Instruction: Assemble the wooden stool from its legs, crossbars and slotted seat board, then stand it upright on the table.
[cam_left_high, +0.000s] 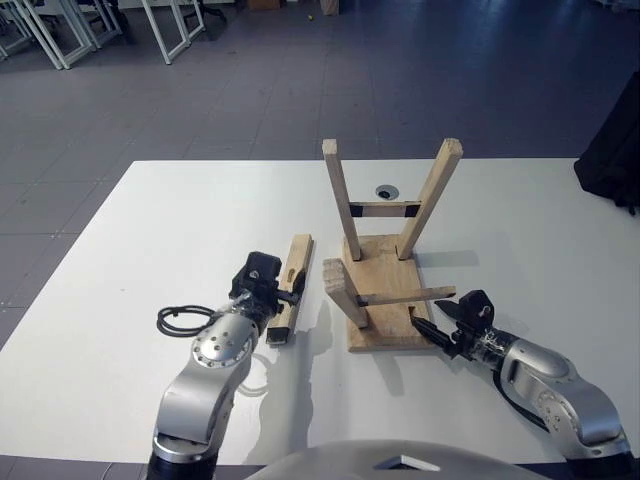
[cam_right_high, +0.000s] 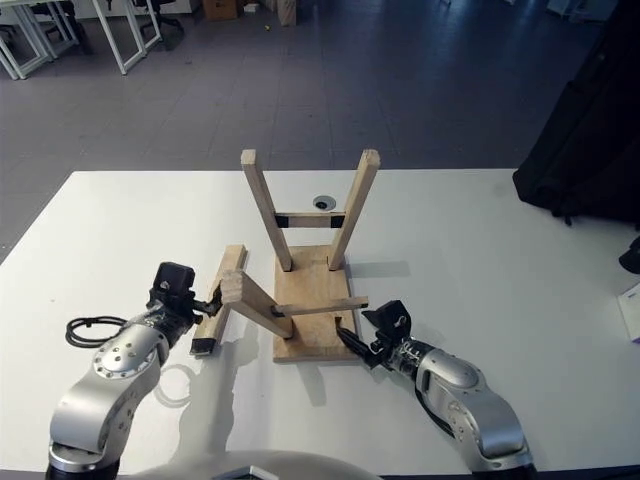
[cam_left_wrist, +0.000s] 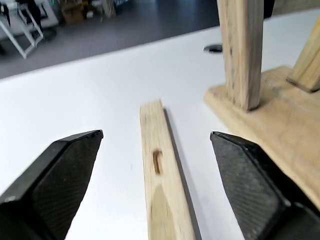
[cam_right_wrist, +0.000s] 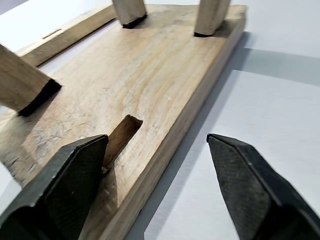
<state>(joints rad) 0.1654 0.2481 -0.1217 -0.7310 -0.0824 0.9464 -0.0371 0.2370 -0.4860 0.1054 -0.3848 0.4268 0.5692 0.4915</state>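
The slotted seat board (cam_left_high: 385, 272) lies flat on the white bench (cam_left_high: 150, 230), with two legs (cam_left_high: 337, 190) standing in its far slots, joined by a crossbar (cam_left_high: 385, 210); a third leg (cam_left_high: 345, 290) leans in the near-left slot, a second crossbar (cam_left_high: 405, 296) jutting from it. A loose leg (cam_left_high: 297, 262) lies just left of the board, below the spread fingers of the left claw (cam_left_wrist: 155, 137). The right claw (cam_right_wrist: 157, 139), fingers apart, straddles the board's near-right edge beside an empty slot (cam_right_wrist: 122, 132).
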